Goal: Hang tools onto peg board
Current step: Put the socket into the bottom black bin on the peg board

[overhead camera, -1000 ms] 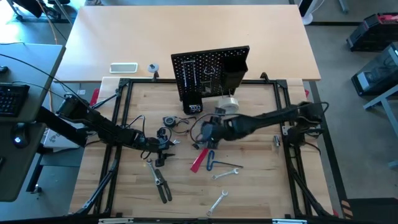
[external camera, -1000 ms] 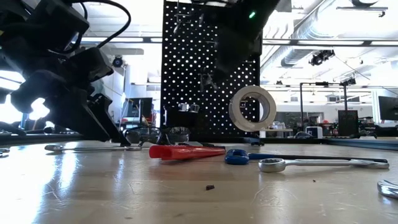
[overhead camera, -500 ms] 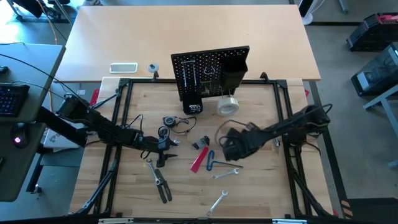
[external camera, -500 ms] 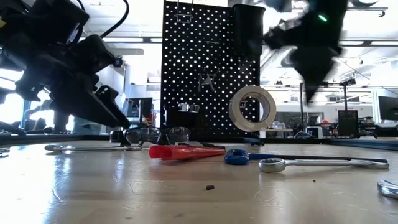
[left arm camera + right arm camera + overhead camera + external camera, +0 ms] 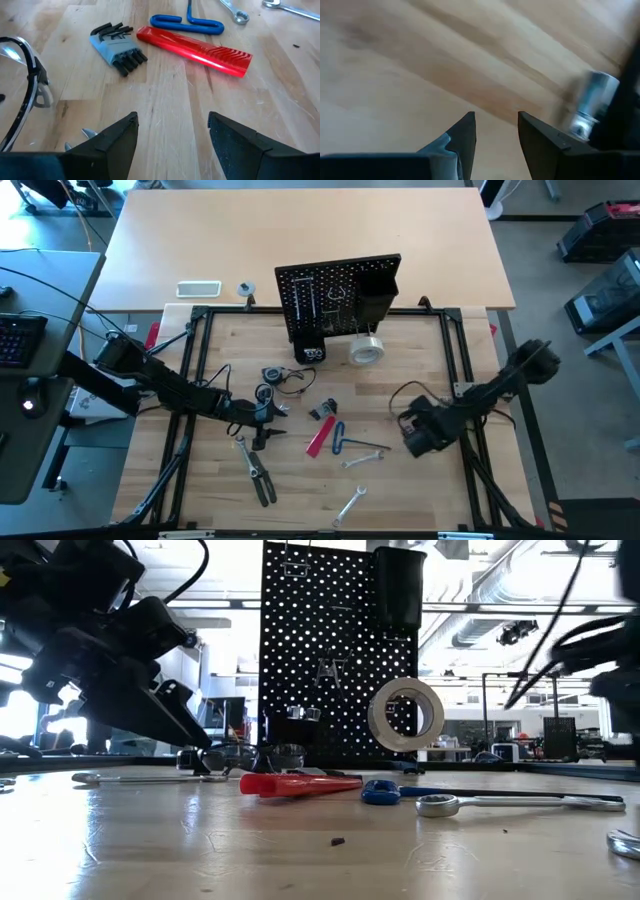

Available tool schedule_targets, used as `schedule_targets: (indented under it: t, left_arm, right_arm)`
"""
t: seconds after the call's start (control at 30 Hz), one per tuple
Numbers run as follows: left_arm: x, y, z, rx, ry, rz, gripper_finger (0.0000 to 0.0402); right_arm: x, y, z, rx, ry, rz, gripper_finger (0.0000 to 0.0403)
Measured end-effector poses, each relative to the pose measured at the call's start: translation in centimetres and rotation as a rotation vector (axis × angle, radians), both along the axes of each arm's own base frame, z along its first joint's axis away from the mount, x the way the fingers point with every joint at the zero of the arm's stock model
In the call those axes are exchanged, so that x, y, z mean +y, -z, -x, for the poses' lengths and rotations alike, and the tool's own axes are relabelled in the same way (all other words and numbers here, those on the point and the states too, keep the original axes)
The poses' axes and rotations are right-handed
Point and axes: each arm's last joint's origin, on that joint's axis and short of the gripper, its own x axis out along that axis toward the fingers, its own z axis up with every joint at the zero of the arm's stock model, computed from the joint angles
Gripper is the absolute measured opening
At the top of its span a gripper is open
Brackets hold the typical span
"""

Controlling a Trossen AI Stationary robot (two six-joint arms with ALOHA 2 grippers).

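Tools (image 5: 322, 437) lie loose before my left gripper (image 5: 172, 131), jaws apart and empty, nearer than my right gripper (image 5: 495, 125), also apart.

A pale butcher-block wooden worktop (image 5: 400, 490) sits inside a black metal table frame (image 5: 455, 340); behind it stands a large plain light-tan tabletop (image 5: 300, 225), with grey floor (image 5: 560, 310) to its right. At the left edge a black keyboard (image 5: 20, 340) rests on a grey desk (image 5: 45, 280); beyond the table, the room shows exposed silver ceiling ducts (image 5: 500, 580) and bright windows (image 5: 230, 650).
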Motion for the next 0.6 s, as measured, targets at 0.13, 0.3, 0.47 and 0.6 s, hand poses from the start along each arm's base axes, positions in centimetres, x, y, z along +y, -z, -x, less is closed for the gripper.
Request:
schedule_targets:
  t: [0.13,0.3,0.47,0.6]
  left_arm:
    - [0.0,-0.1,-0.1,-0.017,-0.005,0.010,0.0231]
    - [0.0,-0.3,-0.2,-0.037,-0.008,0.022,0.0231]
    - [0.0,-0.4,-0.2,-0.042,-0.016,0.035,0.0231]
    - [0.0,-0.3,-0.2,-0.035,-0.021,0.041,0.0231]
  right_arm:
    - [0.2,-0.3,2.2,-0.017,0.040,0.013,0.0138]
    - [0.5,-0.1,2.2,-0.021,0.048,0.036,0.0138]
    - [0.8,0.4,2.2,0.038,0.088,0.005,0.0138]
    - [1.4,0.6,2.6,0.019,0.138,0.018,0.0138]
